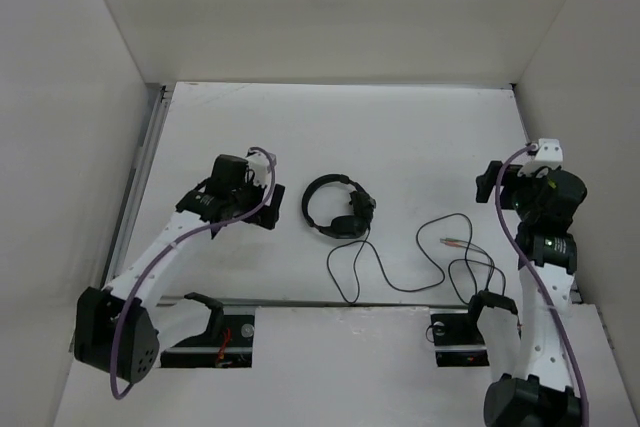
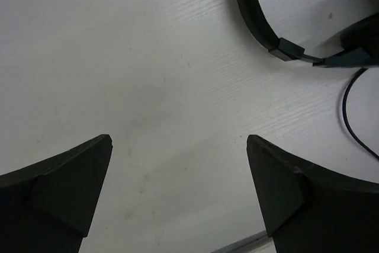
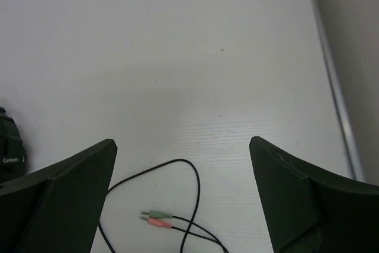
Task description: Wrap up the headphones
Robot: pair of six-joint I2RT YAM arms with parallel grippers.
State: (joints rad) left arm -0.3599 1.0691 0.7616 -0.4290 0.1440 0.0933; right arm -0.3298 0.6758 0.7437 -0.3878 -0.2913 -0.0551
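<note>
Fingers (image 2: 65, 194): both pairs stand wide apart; you hold nothing
Headphones (image 1: 338, 209): flat mid-table between your arms; cable (image 3: 198, 189) sprawls toward right gripper (image 3: 182, 140)
Risk: pinch one loop carelessly and you drag the plugs (image 3: 156, 218); cable tangles

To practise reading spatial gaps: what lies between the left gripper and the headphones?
Only bare white table separates the left gripper from the headphones, clearest in the top view.

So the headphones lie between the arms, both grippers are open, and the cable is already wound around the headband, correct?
No. In the top external view the cable lies unwound in loose loops on the table, beside the headphones. The rest is right.
</note>
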